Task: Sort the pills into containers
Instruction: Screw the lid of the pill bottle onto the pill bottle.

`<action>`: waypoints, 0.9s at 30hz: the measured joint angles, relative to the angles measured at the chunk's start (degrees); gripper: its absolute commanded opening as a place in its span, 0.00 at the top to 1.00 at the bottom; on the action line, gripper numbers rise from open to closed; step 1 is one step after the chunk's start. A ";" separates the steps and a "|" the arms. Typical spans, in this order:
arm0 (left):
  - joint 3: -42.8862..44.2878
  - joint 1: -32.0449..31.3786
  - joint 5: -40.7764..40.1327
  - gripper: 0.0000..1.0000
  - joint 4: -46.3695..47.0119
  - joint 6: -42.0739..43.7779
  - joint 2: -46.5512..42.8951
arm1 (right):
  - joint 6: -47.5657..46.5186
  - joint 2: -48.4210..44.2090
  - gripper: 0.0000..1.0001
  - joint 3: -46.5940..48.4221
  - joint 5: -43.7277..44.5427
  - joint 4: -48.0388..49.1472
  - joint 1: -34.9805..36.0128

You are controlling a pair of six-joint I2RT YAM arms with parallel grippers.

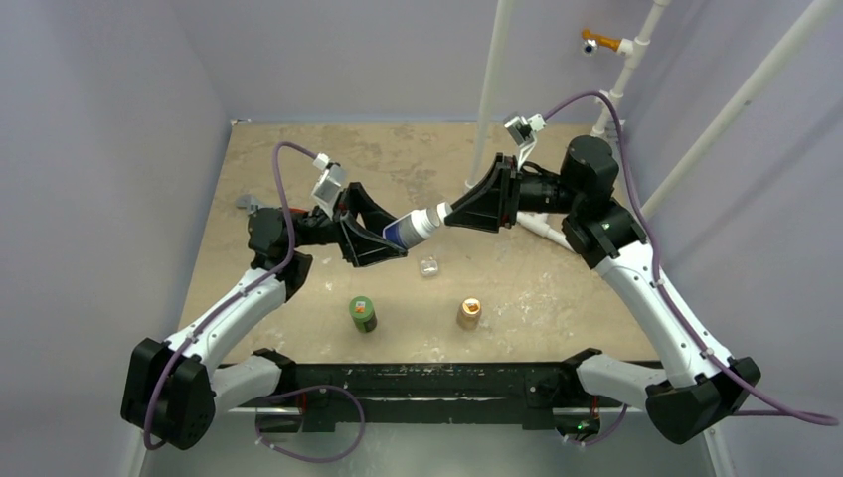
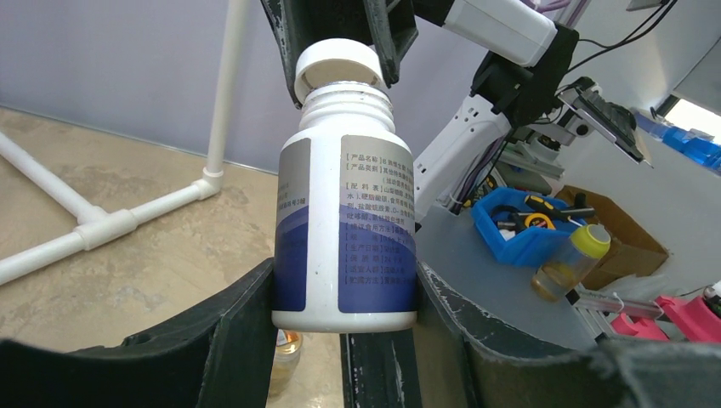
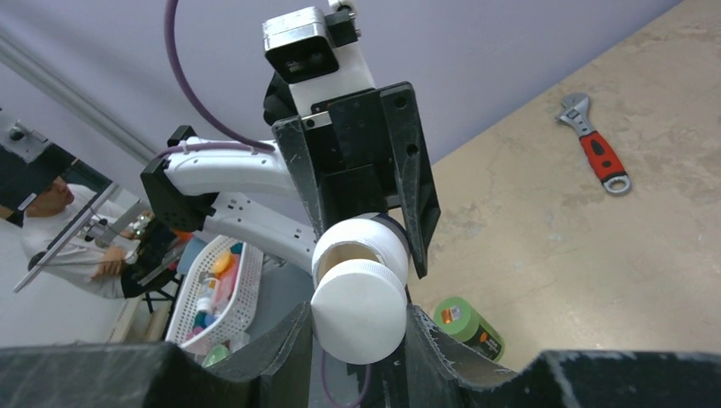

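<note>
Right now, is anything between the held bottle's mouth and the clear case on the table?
Yes: the white cap, pinched by the right gripper, sits askew at the mouth of the bottle in the left gripper. Nothing else visible lies between bottle and case.

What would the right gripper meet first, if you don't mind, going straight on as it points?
Probably the open neck of the white bottle in the left gripper; the white cap in the right gripper would touch first.

Overhead far; wrists close, sharing bottle (image 2: 344, 229)
</note>
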 measured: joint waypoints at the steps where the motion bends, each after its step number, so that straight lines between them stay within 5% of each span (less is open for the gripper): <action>1: 0.02 0.00 0.20 1.00 0.72 -0.79 0.42 | 0.04 0.13 0.94 0.00 0.00 0.26 0.48; 27: 0.66 0.72 5.51 1.00 3.80 -6.23 4.07 | -2.43 2.91 0.97 1.11 3.69 -2.38 5.97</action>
